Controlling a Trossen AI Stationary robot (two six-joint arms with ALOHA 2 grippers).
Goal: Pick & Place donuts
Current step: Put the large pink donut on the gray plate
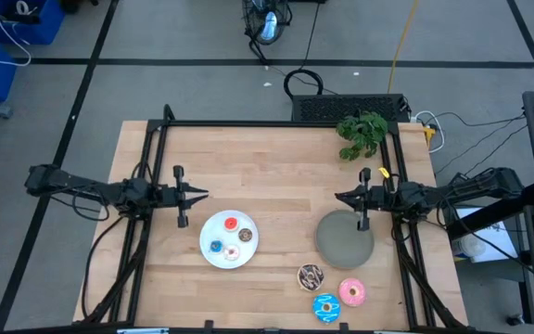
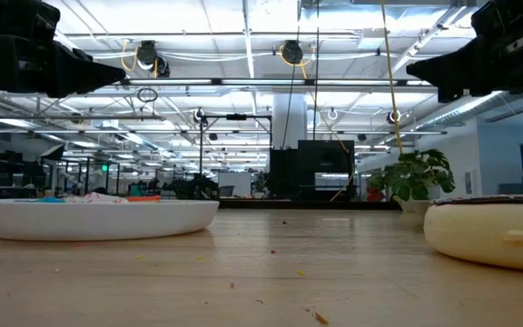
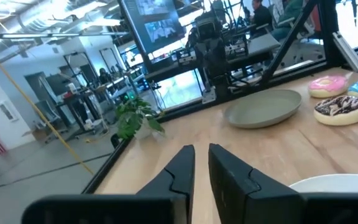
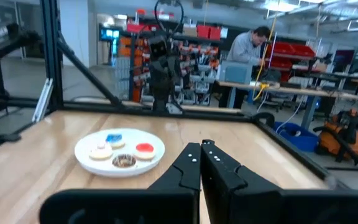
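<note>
Looking across the wooden table [image 1: 276, 167], you have wide bare wood through its far half and middle. Your left gripper [image 1: 199, 194] hangs at the left edge, fingers nearly together around nothing; the right gripper [image 1: 341, 197] hangs at the right edge, fingers pressed together and empty, over the far rim of the grey plate [image 1: 345, 237]. Left of that sits the white plate [image 1: 229, 238] with 4 tiny donuts [image 1: 232, 224]. Crowding the near edge are 3 larger donuts: chocolate-sprinkled [image 1: 311, 276], pink [image 1: 351, 292], blue [image 1: 326, 307].
</note>
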